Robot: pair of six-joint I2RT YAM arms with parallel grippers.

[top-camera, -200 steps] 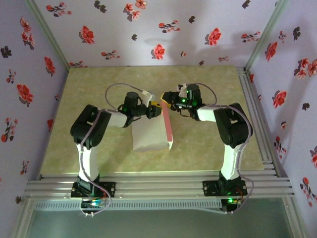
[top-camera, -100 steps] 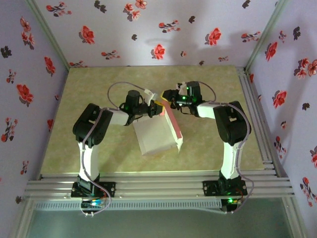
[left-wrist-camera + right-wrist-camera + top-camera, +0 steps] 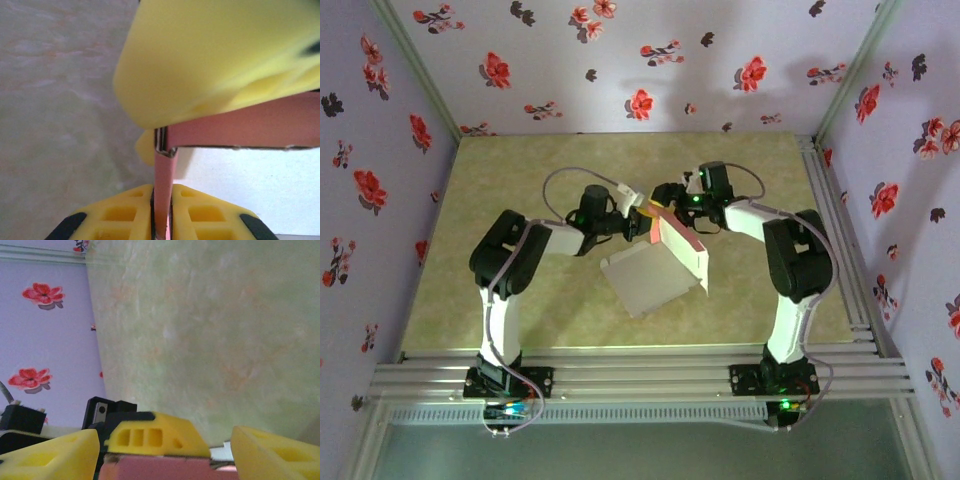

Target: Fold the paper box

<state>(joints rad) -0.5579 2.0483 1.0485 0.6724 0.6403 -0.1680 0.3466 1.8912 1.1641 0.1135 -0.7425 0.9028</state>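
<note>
The paper box (image 3: 650,280) lies partly folded at the table's middle, a pale grey-white panel facing up and a salmon pink wall (image 3: 680,240) standing along its right side. My left gripper (image 3: 638,220) is at the box's far corner. In the left wrist view it (image 3: 161,212) is shut on a thin pink flap (image 3: 164,175) that stands edge-on between its yellow fingers. My right gripper (image 3: 667,207) meets it from the right. In the right wrist view its jaws (image 3: 162,462) stand wide apart around the pink card edge (image 3: 165,471) and the left gripper's finger (image 3: 155,436).
The tan mottled table (image 3: 520,180) has free room all round the box. Floral walls close the back and both sides. A metal rail frame (image 3: 640,375) runs along the near edge by the arm bases.
The box has swung round, its near end moving right and toward the right arm. My left gripper has closed on the pink flap and my right gripper has opened wider.
</note>
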